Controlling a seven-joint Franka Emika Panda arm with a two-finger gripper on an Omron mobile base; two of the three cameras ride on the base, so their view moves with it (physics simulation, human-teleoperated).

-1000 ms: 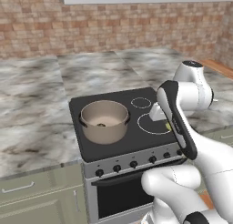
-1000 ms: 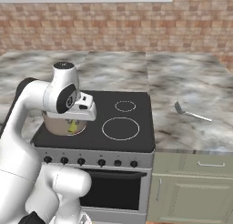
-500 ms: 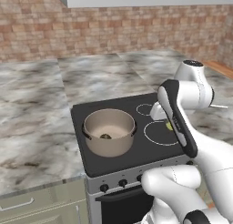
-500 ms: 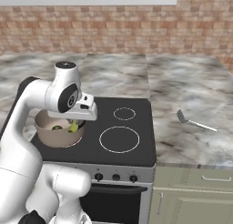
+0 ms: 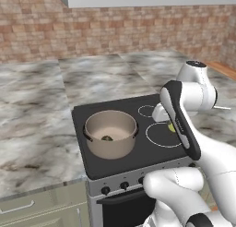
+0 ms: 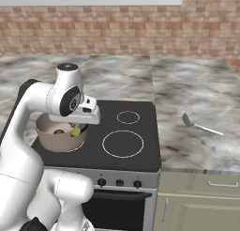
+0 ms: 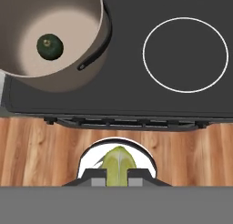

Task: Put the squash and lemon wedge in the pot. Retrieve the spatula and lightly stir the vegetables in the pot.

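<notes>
Between the jaws of the gripper (image 7: 117,172), closed down almost fully, sits the yellow-green lemon wedge (image 7: 118,161), pinched at its sides so it hangs free for carrying. Beyond the jaws and off to one side stands the pot (image 7: 54,34) on the black stovetop (image 7: 182,91), with the dark green squash (image 7: 49,46) already lying on its pale bottom; that half of the loading looks done. From the left base view the wedge (image 6: 75,130) is still to the right of the pot, not yet where a release drops it inside. Far from the jaws, the spatula (image 6: 200,125) lies flat on the marble counter (image 6: 197,89), untouched, waiting for the stirring step.
</notes>
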